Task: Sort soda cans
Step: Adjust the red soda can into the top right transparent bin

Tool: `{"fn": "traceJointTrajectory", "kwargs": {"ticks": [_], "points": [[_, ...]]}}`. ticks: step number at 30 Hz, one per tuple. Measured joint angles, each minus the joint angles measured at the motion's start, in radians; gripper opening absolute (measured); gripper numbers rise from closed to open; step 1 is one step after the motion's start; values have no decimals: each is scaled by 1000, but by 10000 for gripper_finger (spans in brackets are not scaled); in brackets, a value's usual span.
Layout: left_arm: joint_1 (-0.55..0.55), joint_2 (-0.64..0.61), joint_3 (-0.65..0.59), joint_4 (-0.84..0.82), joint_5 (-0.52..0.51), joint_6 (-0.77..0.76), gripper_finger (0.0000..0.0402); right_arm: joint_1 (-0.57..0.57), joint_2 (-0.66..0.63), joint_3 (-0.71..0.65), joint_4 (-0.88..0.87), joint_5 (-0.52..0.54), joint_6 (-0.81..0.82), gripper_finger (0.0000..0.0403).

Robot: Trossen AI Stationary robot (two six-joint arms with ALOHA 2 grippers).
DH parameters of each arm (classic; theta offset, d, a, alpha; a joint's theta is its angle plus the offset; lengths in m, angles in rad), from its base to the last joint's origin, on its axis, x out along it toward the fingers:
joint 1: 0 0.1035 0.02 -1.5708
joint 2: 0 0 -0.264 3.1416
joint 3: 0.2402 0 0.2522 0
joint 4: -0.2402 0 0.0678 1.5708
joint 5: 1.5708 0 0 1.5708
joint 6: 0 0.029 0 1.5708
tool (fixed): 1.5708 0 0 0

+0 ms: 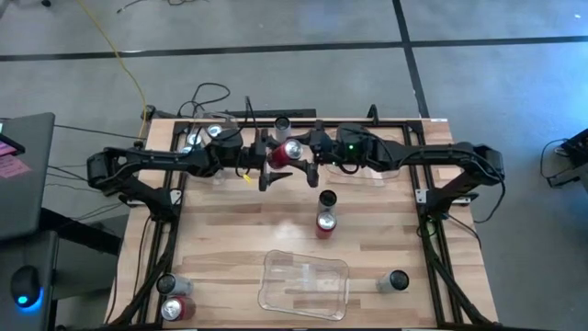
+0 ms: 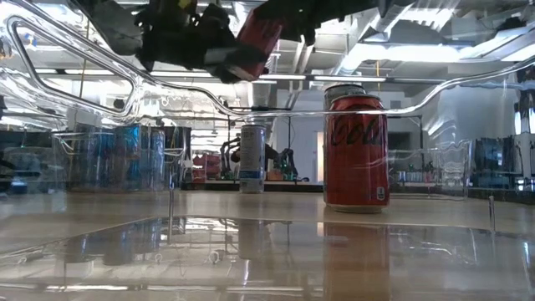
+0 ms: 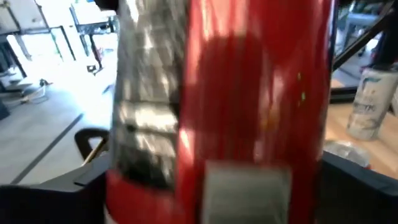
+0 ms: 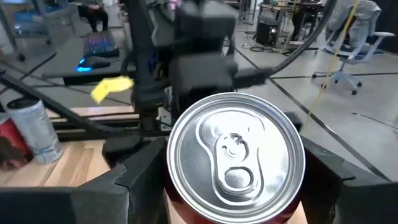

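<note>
I have a red can (image 1: 286, 153) mid-handover, aloft: left gripper (image 1: 272, 158) is releasing it, right gripper (image 1: 308, 150) brackets its top, grip unclear; next, confirm the right's hold

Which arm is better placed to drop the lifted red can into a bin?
Right, likely: the red can sits between the right claw's fingers, and a clear bin lies just beside that arm. The left claw is at the can too.
</note>
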Motion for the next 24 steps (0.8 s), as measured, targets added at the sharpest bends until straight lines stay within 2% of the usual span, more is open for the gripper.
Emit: {"fn": "traceJointTrajectory", "kwargs": {"ticks": [2, 6, 11, 15, 19, 24], "points": [[11, 0, 0, -31, -16, 11, 395, -7, -11, 0, -5, 8, 9, 283], [39, -45, 0, -113, -54, 34, 392, -21, -81, 3, -98, 86, 3, 283], [76, -153, 0, -220, -57, 39, 391, -35, -205, 3, -294, 189, 25, 283], [98, -238, 1, -279, -58, 32, 391, -29, -297, 1, -518, 327, 113, 283], [104, -290, 1, -340, -73, 31, 391, -21, -404, -77, -634, 422, 215, 283], [104, -302, 1, -374, -147, 35, 391, -32, -548, -247, -656, 452, 324, 283]]}}
